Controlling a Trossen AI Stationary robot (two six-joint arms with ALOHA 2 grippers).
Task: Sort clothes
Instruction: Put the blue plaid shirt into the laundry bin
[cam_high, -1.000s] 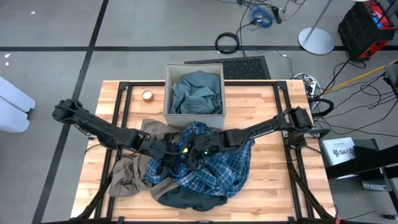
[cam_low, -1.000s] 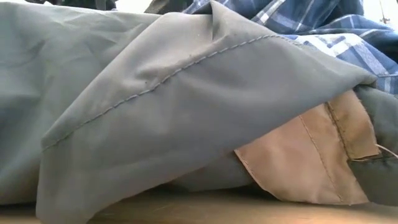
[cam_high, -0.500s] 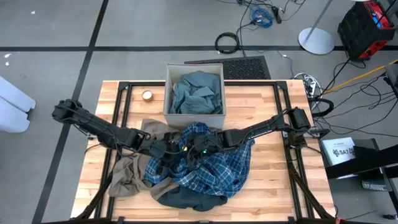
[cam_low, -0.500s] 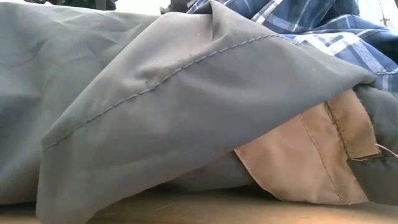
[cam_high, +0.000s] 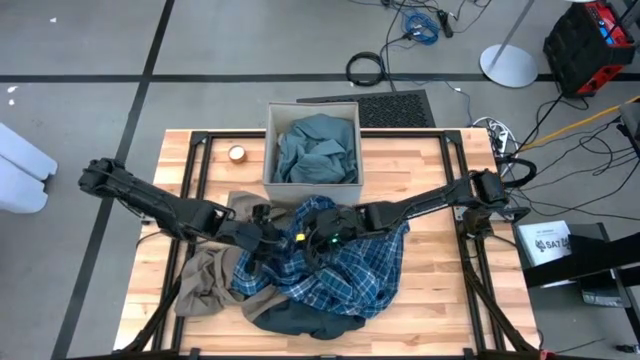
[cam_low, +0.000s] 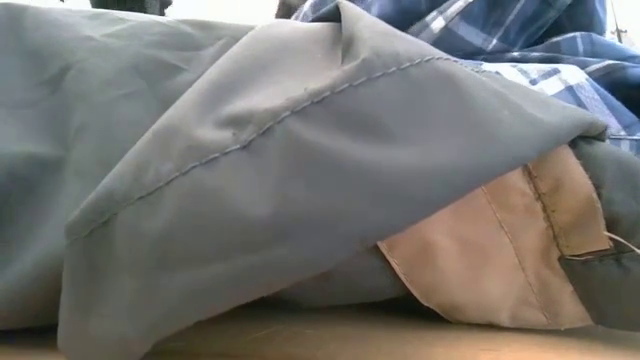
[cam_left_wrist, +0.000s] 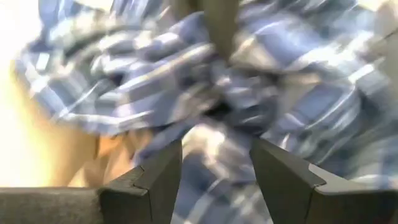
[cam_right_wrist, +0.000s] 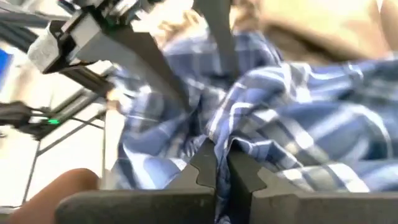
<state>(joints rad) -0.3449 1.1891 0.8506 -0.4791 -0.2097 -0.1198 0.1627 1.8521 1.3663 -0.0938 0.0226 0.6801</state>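
Only "SAT" on a floor box (cam_high: 547, 242), right tool (cam_right_wrist: 216, 163) clamping blue plaid shirt (cam_high: 350, 265).

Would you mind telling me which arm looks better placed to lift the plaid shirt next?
The right arm, probably. Its pincer is shut on a fold of the plaid shirt, while the left pincer is open, with the cloth between its fingers but not gripped.

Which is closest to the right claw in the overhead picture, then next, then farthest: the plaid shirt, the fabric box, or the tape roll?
From the right gripper:
1. Plaid shirt, pinched in it.
2. Fabric box, behind it.
3. Tape roll, left of the box.
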